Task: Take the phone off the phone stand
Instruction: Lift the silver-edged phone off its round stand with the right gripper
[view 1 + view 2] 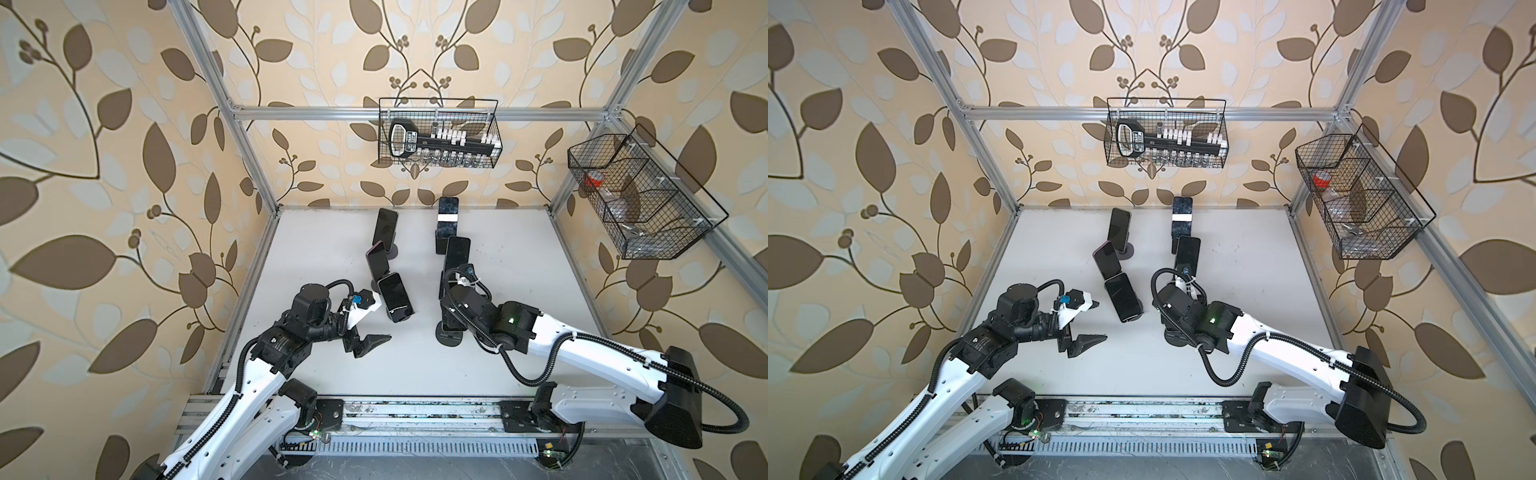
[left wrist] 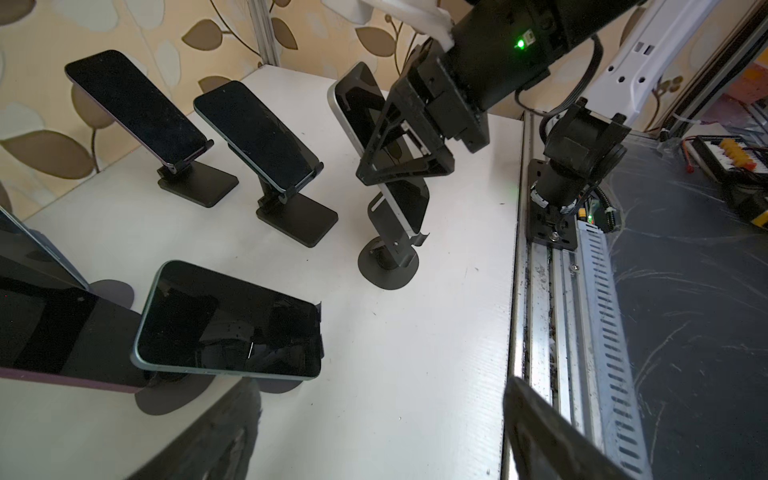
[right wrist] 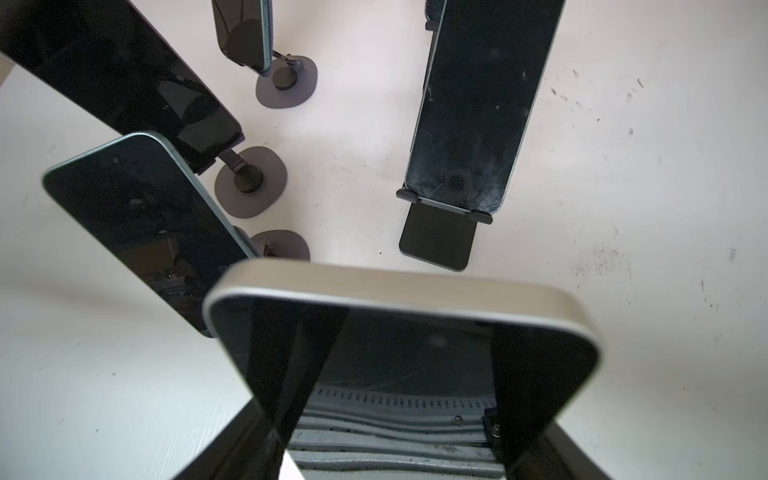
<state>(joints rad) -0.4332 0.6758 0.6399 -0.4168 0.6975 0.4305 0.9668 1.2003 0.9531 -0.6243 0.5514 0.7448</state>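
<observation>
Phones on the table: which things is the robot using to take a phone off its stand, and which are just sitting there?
In the job:
silver-edged phone
its round-foot stand
right hand, shut on that phone

Just sitting there:
green-edged phone
purple-edged phone
two phones on square-foot stands
two wire baskets
left hand, open and empty

White table (image 1: pixel 519 299) carrying six phone stands (image 1: pixel 449 338)
</observation>
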